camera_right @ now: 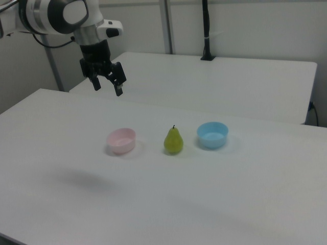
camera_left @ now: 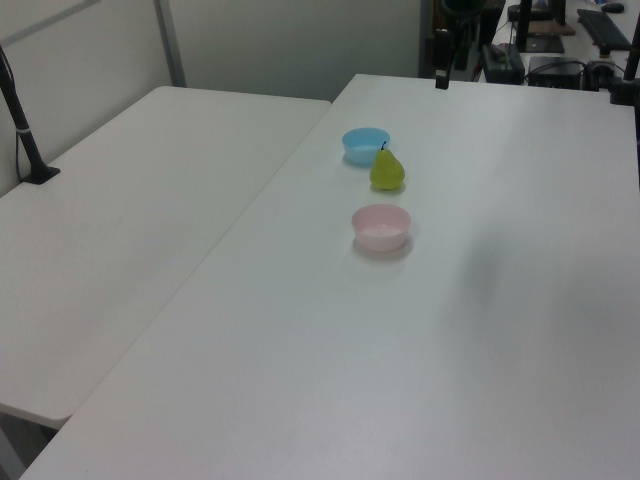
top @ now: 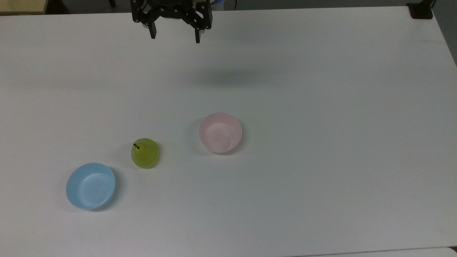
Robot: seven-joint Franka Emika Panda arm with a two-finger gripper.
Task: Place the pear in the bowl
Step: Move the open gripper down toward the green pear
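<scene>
The yellow-green pear [top: 145,153] [camera_left: 386,170] [camera_right: 173,141] stands upright on the white table, stem up. The pale pink bowl [top: 220,132] [camera_left: 381,227] [camera_right: 121,140] sits empty to the pear's right in the top view, a short gap between them. My gripper [top: 175,37] [camera_right: 107,88] hangs high above the table at the top edge of the top view, far from both. Its two black fingers are spread apart with nothing between them.
A light blue bowl [top: 90,186] [camera_left: 365,145] [camera_right: 212,135] sits on the pear's other side from the pink bowl. A second white table [camera_left: 130,200] adjoins this one. A black post base [top: 420,10] stands at the table's corner.
</scene>
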